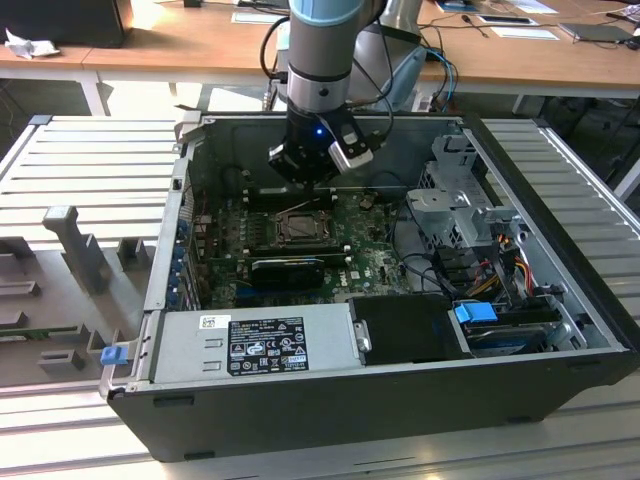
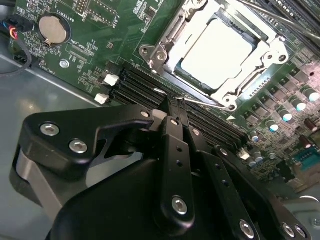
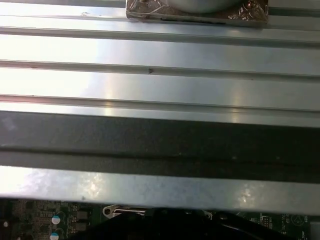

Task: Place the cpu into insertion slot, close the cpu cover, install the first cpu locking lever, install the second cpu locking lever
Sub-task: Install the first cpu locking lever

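Cpu (image 2: 217, 50) seated in the insertion slot (image 1: 300, 228), pale metal top showing through the window of the cpu cover (image 2: 162, 47). Cover lying flat over the chip, so placing and closing judged done. A thin wire locking lever (image 2: 202, 102) running along the near edge of the socket frame. Hard to say from this angle whether either lever is hooked under its catch, so lever work judged in hand or left to do.

Gripper (image 2: 171, 107) just beside that near edge, fingers pressed together at the tips, close to the end of the wire lever. Possibly touching or nipping it; contact not clear. In the exterior view, gripper (image 1: 305, 172) low inside the open computer case (image 1: 560, 300), directly above the socket area.

Around the socket: black memory slots (image 2: 132, 85) between gripper and cover, green motherboard (image 2: 100, 35) with a round coin cell (image 2: 52, 30) well apart from the socket.

Writing: small white print scattered over the motherboard, too fine to make out. White and black labels (image 1: 268, 345) on the silver power supply (image 1: 195, 345) at the near wall of the case, dense with print and marks, not legible here. Nothing legible on the cpu top, washed out by glare.
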`<action>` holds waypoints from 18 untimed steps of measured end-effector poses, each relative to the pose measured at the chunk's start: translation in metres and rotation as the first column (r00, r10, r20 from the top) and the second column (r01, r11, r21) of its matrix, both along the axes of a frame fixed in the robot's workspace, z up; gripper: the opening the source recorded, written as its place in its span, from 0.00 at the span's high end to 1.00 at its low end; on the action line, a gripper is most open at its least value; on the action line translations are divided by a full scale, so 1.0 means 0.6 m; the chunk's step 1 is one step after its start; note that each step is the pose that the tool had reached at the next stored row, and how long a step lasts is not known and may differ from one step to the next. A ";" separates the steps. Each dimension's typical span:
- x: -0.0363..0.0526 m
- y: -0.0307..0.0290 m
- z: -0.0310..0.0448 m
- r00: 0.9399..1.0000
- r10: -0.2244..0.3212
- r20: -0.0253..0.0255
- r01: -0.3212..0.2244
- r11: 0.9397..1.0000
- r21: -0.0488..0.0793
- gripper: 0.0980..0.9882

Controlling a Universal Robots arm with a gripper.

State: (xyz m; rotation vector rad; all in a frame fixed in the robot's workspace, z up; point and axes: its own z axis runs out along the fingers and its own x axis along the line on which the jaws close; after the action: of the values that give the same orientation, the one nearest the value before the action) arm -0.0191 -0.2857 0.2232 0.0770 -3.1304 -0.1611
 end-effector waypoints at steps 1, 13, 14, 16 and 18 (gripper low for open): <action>0.000 -0.0002 -0.001 1.000 0.000 0.000 0.000 1.000 0.000 0.99; 0.006 -0.0026 -0.015 1.000 0.005 0.000 -0.005 1.000 0.000 0.99; 0.006 -0.0026 -0.016 1.000 0.007 0.000 -0.007 1.000 0.000 0.99; 0.006 -0.0026 -0.017 1.000 0.009 0.000 -0.009 1.000 0.000 0.99; 0.006 -0.0026 -0.019 1.000 0.011 0.000 -0.011 1.000 0.000 0.99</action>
State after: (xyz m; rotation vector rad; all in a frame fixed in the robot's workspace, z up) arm -0.0153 -0.2872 0.2117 0.0942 -3.1293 -0.1609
